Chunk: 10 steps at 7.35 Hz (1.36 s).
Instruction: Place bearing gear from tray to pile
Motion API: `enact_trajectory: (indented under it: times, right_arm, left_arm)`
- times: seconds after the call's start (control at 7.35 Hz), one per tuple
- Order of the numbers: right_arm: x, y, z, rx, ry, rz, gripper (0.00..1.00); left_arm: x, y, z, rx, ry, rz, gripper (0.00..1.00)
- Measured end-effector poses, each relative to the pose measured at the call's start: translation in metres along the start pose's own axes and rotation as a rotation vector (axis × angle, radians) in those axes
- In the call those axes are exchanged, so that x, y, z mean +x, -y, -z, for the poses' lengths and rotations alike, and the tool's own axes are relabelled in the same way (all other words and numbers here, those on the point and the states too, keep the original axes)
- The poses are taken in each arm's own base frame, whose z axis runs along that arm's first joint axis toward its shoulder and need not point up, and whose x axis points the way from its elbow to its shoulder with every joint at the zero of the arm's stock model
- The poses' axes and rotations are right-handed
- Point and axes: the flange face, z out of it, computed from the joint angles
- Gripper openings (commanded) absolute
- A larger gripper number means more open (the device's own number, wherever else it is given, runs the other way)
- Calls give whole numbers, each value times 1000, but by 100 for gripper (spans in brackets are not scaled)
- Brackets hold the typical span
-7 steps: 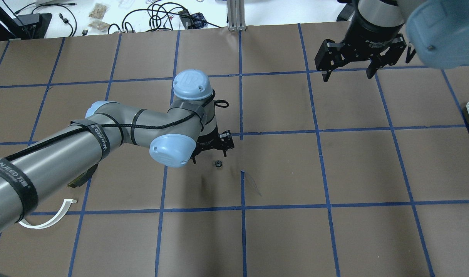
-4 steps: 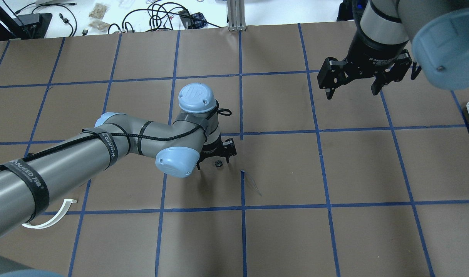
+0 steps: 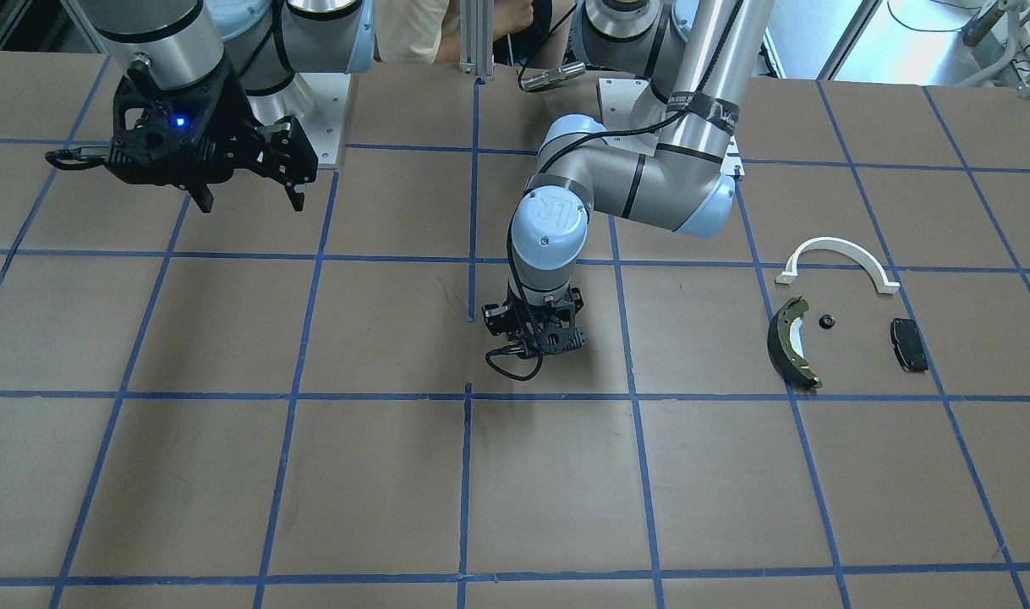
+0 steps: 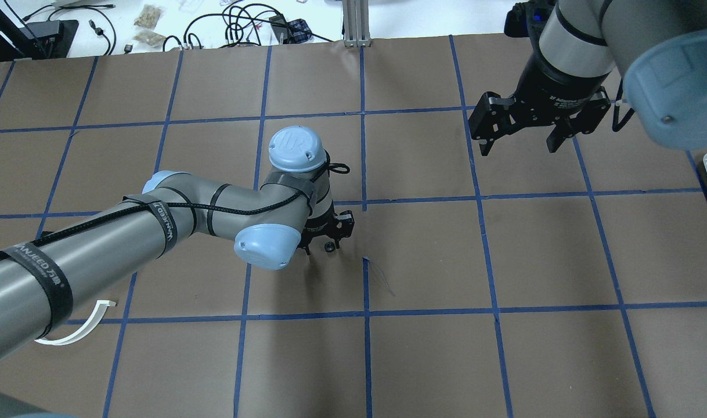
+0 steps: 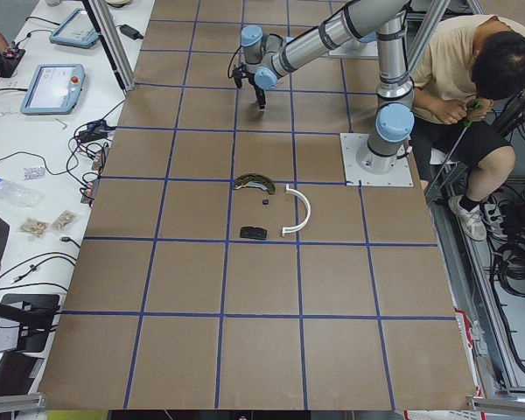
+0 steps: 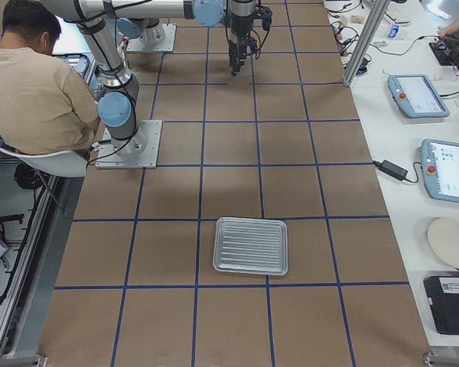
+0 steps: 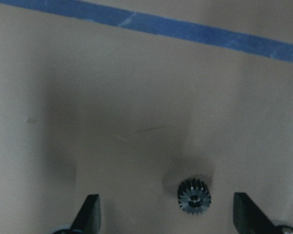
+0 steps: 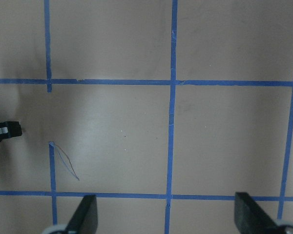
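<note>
Black gear (image 7: 194,196) lies on the surface (image 4: 423,244), far from its edges, off-centre between the wide-open, empty left fingers (image 7: 91,214); centre them before closing. Right fingers (image 8: 85,214) spread, empty.

bearing gear (image 7: 194,196): dark, toothed, flat on surface, lower centre | tray (image 6: 251,245): silver, ribbed, lower centre | pile (image 3: 827,320): white bracket (image 3: 832,244), brake shoe (image 3: 787,342), black pad (image 3: 908,343), mid-right

A robotics lab: a table (image 6: 291,191) gridded with blue tape (image 6: 291,164), control tablets (image 6: 417,95) and cables (image 5: 521,262) alongside, an operator (image 6: 38,84) seated
</note>
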Motion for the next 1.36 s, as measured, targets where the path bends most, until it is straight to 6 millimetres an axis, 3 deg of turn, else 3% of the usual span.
enact_trajectory:
  times: [0.27, 0.82, 1.09, 1.22, 1.36]
  right_arm:
    - [5, -3, 10, 41, -32, -1, 100]
    - [5, -16, 8, 39, -42, -11, 100]
    - [4, -14, 8, 31, -44, -14, 100]
    - [4, -11, 9, 30, -43, -23, 100]
    - [4, -6, 12, 29, -45, -32, 100]
  left_arm:
    - [-1, 1, 3, 6, -3, -3, 0]
    - [-4, 4, 7, 11, -4, 0, 0]
    - [-14, 14, 30, 29, -12, -11, 0]
    - [-26, 26, 51, 13, -1, -28, 0]
    - [-54, 45, 81, -37, 42, -75, 0]
